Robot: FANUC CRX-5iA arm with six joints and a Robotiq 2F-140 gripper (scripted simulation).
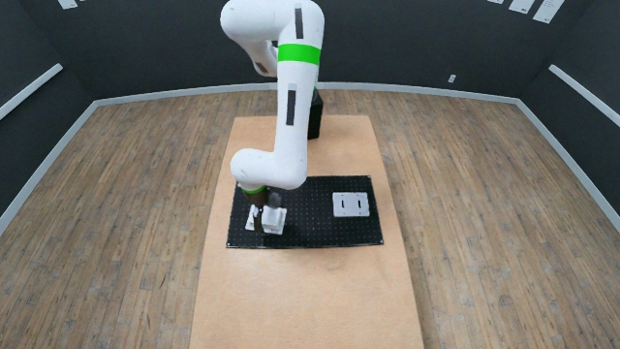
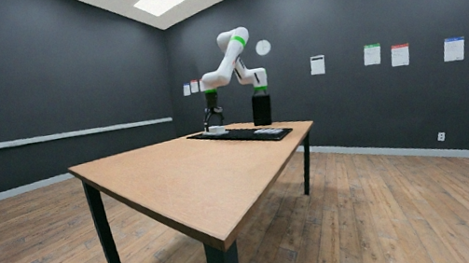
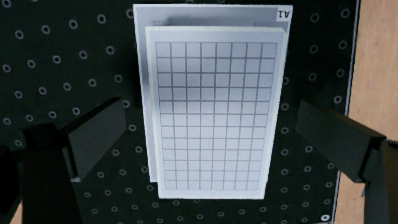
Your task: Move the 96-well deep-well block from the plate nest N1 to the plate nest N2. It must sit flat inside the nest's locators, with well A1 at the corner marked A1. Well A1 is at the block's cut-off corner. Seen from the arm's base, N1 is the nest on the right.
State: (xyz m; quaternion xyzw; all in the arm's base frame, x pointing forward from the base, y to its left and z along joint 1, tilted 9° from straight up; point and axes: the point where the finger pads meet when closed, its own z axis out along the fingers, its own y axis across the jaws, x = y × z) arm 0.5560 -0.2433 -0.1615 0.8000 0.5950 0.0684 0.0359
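The white 96-well deep-well block (image 3: 215, 117) sits in a white plate nest (image 3: 210, 15) on the black perforated board; the nest's A1 mark (image 3: 284, 14) is at the top right in the wrist view. The block's cut-off corner (image 3: 286, 31) lies next to that mark. My gripper (image 3: 211, 114) is open, straight above the block, with one dark finger on each long side and not touching it. In the top view the block (image 1: 272, 219) shows under the gripper (image 1: 263, 213) at the board's left end. The other nest (image 1: 351, 204) is empty at the board's right end. In the exterior view the gripper (image 2: 213, 120) hangs over the block (image 2: 215, 130).
The black perforated board (image 1: 305, 211) lies across a wooden table (image 1: 305, 271). The arm's black base pedestal (image 1: 316, 116) stands at the table's far end. The board's edge and bare table show at the right of the wrist view (image 3: 375, 75).
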